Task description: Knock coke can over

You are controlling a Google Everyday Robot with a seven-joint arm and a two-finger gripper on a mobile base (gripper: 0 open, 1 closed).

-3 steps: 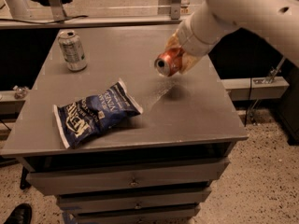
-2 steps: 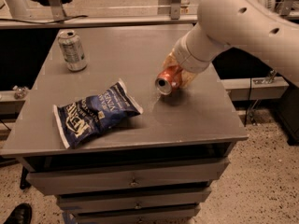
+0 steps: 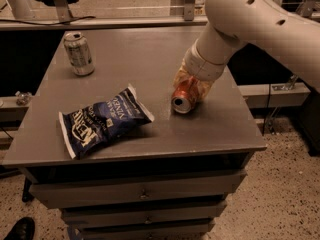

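Toppled now, on the flat grey rectangular surface (image 3: pixel 145 59): small red aluminium coke can (image 3: pixel 186 95), lying on its side close to the right edge, roughly midway between the far right and front right corners. Silver top with pull tab turned toward the front edge and slightly left; red body pointing back toward the far right corner. Lower rim seemingly in contact with the surface, thin shadow right underneath.

Directly over and behind the can's body: pale yellowish claw (image 3: pixel 194 83) at the end of the thick white robot arm (image 3: pixel 240 19), reaching down from the upper right. Touching the can or wrapped about it; impossible to say whether clamped on it or let loose, being hidden by wrist and can.

Compared with a second ago: can lower and nearer the front edge. Then held tilted, clear above the surface, with its shadow cast apart on the grey top; a little later lower but still raised; now down. Arm swung lower too, bulky white section filling more of the upper right.

Unchanged since then: silver-grey soda can (image 3: pixel 78 53) upright near the far left corner, well apart from the red one; crumpled dark blue chip bag (image 3: pixel 102 121) with white lettering lying flat near the front left corner, one end reaching toward the middle.

Below the front edge: grey drawer fronts (image 3: pixel 140 194). On the speckled floor at lower left, toe of a black shoe (image 3: pixel 19 229).
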